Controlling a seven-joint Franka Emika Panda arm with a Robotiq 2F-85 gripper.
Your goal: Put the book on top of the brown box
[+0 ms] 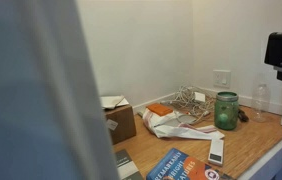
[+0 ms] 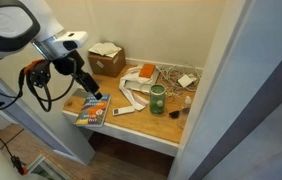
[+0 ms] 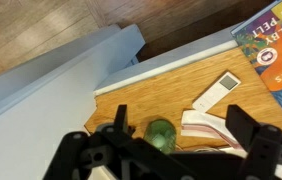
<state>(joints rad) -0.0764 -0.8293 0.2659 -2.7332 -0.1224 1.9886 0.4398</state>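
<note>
Overhead, the tool hangs with its fingers spread wide and nothing between them, above the front corner of the wooden worktop. White walls close the worktop in behind and at the sides. Only the front edge is free, and in the wrist view it drops past a pale ledge to a wood floor.

The book lies flat off to one side of the tool at that front edge, blue cover up, and it is the widest loose thing here. The brown box sits beyond the tool in the back corner, close to the walls and well apart from the book, with white paper showing at its top. In an exterior view a strip of bare wood lies between the two.

Off to the tool's side, a crumpled white cloth fills the middle of the worktop. Nearer the tool a green glass jar stands upright. A slim white remote lies just beside the book, between it and the jar. Behind the cloth, near the back wall, is a tangle of cord, and a small flat orange item lies on the cloth.
</note>
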